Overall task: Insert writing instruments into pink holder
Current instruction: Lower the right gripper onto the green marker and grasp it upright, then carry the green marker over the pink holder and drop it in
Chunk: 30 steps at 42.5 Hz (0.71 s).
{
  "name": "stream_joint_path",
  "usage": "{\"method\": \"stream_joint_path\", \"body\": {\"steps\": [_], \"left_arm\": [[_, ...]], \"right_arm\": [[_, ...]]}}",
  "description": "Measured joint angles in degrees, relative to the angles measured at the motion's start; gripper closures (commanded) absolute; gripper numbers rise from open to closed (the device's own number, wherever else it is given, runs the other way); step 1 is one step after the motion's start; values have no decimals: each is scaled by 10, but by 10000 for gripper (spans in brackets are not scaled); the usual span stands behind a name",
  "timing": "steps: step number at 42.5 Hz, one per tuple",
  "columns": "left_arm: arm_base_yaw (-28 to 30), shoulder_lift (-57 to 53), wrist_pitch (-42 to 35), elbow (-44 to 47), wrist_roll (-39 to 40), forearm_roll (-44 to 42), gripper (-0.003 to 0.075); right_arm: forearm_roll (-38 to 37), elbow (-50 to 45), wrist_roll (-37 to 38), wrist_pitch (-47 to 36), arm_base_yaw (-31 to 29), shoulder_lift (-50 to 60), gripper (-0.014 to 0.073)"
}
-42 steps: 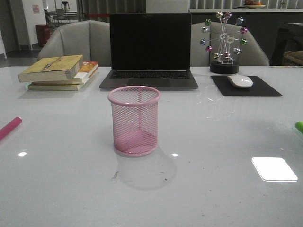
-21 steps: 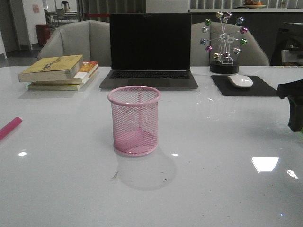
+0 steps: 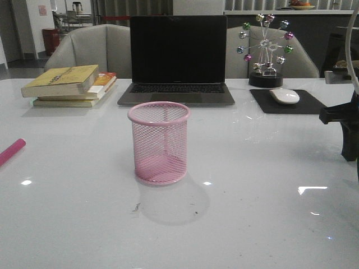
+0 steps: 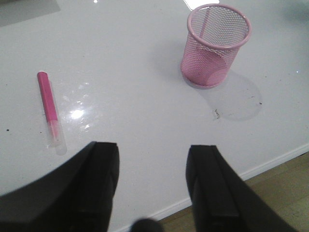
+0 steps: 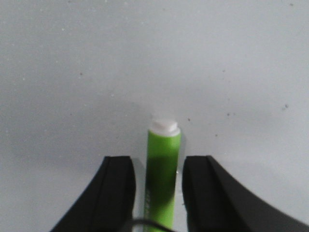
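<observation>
The pink holder (image 3: 160,143) stands upright in the middle of the white table, also seen in the left wrist view as the holder (image 4: 217,46). A magenta pen (image 4: 48,104) lies flat on the table left of it, just showing at the table's left side as a pen (image 3: 11,151). My left gripper (image 4: 152,159) hangs open above the near table edge, with nothing in it. A lime green pen (image 5: 163,174) with a whitish end lies between the fingers of my right gripper (image 5: 158,166), which is open with a small gap either side. The right arm (image 3: 343,120) hides this pen in the front view.
At the back stand a laptop (image 3: 176,59), a stack of books (image 3: 70,85), a mouse (image 3: 285,96) on a black pad and a ferris-wheel ornament (image 3: 265,50). The table's near edge (image 4: 270,162) runs close under the left gripper.
My right arm has come in at the table's right edge and dropped over the green pen, hiding it in the front view. The holder and magenta pen have not moved.
</observation>
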State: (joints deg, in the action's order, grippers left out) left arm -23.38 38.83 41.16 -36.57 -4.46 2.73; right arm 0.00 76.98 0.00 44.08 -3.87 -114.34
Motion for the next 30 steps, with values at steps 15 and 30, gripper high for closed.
{"method": "stream_joint_path", "body": {"steps": [15,30], "left_arm": [[0,0,0,0,0,0,339],[0,0,1,0,0,0,339]], "right_arm": [[0,4,0,14,1,14,431],[13,-110,0,-179,121,241,431]]}}
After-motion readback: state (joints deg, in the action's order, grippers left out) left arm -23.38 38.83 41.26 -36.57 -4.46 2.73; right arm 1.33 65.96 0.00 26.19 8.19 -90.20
